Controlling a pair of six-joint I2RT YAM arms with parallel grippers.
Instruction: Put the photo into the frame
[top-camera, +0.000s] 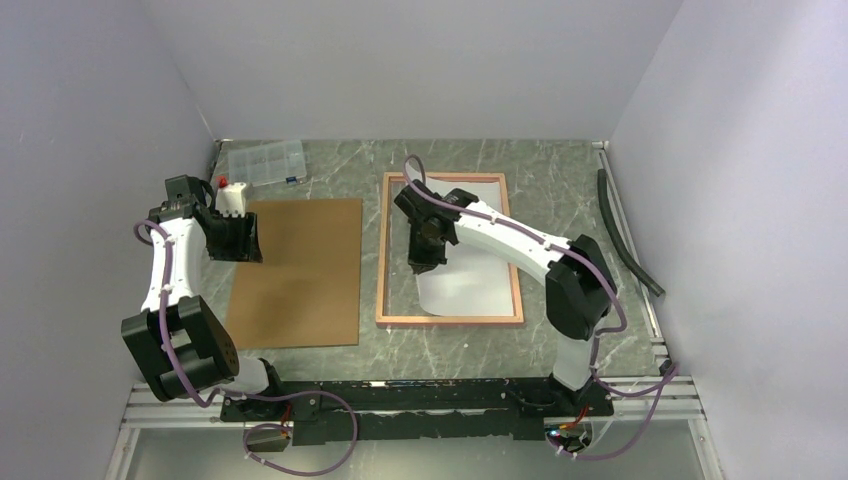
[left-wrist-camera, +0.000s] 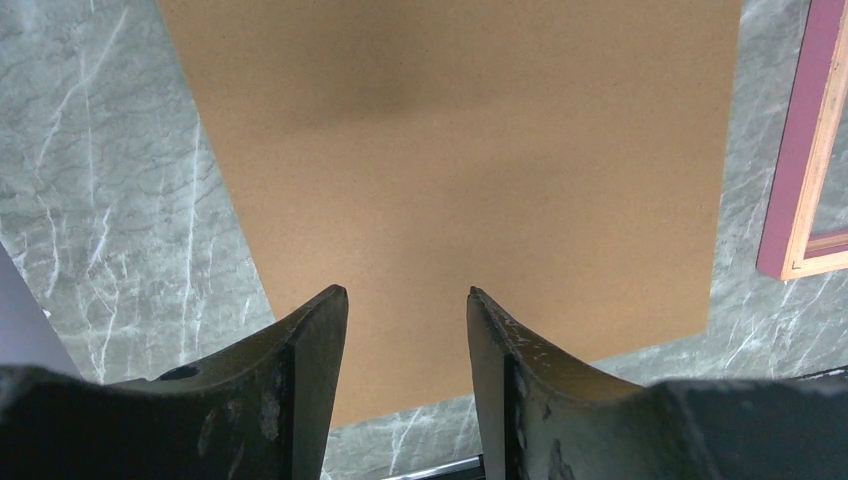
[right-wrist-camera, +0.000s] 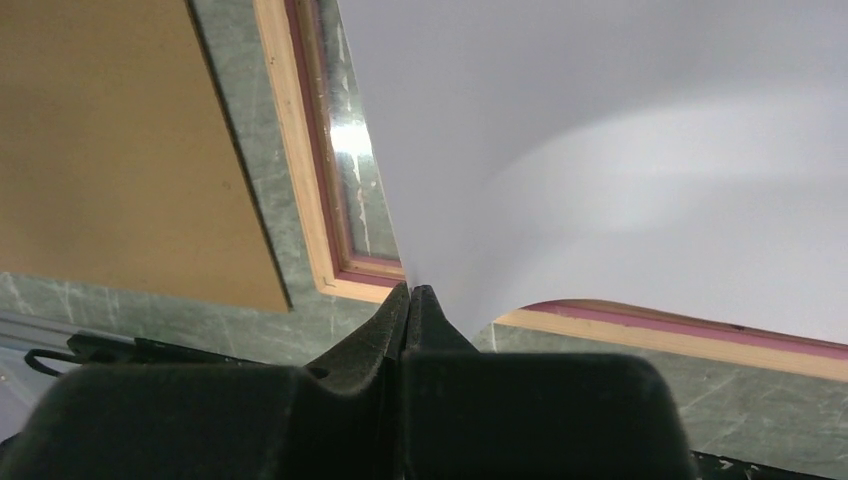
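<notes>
Marbled grey worktop (top-camera: 560, 180) bears the frame (top-camera: 450, 319), back up, where we pinch the photo (right-wrist-camera: 620, 150) by its curled edge in our closed right end effector (right-wrist-camera: 412, 290) to seat it white-side up, our left end effector (left-wrist-camera: 407, 295) hanging open above the backing board (left-wrist-camera: 450, 150).

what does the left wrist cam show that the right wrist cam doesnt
Only the left wrist view: the left claw, open and empty, facing the brown backing board. Only the right wrist view: the right claw shut on a corner of the photo, white back up, the sheet curling up over the frame. Both: the board, a stretch of the frame's edge and the marbled table.
</notes>
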